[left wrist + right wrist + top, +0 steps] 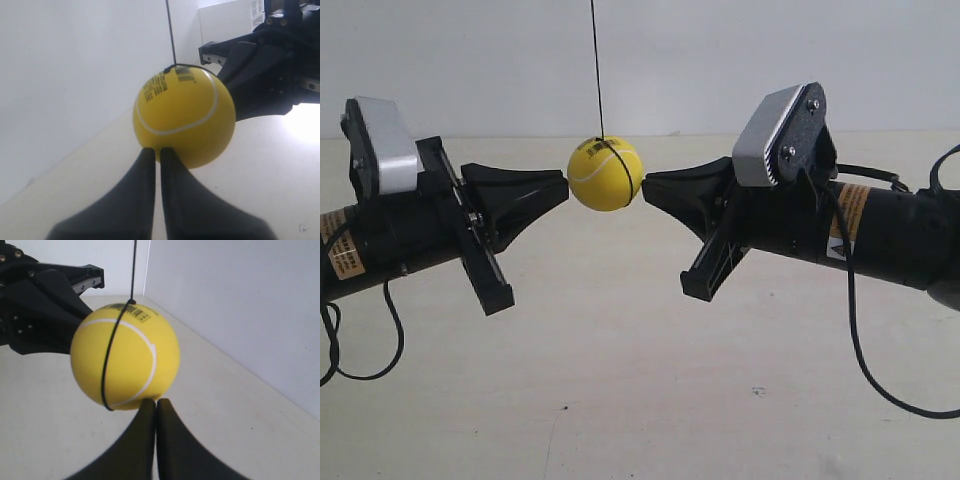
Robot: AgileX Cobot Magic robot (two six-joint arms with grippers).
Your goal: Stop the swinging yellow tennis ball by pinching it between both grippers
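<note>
The yellow tennis ball sits pinched between the left gripper and right gripper, each with jaws pressed together, gripping nothing. Only holding steady seems left.

Exterior cam: side-on, above ball height, mid-range, facing wall. Left wrist cam: close, looks along left tool; ball at tool's 12 o'clock. Right wrist cam: same along right tool, facing opposite. All three share ball.
</note>
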